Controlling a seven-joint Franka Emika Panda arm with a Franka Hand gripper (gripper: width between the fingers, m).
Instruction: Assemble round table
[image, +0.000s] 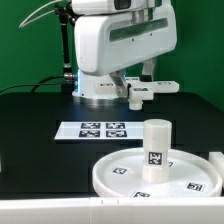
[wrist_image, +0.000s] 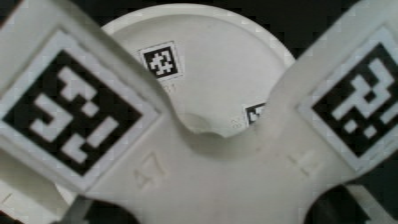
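The large rimmed round disc (image: 130, 178) lies flat on the black table at the front. The short cylindrical leg (image: 155, 146) stands upright in its middle, a tag on its side. My gripper (image: 143, 92) hangs behind them, over the back of the table, shut on the cross-shaped foot (image: 152, 90), which is held in the air. In the wrist view the foot (wrist_image: 214, 170) fills the picture with two big tags. The disc (wrist_image: 214, 35) shows behind it. My fingers are mostly hidden by the foot.
The marker board (image: 100, 130) lies flat between the robot base (image: 100, 95) and the disc. A white piece (image: 216, 162) shows at the exterior view's right edge next to the disc. A green wall stands behind.
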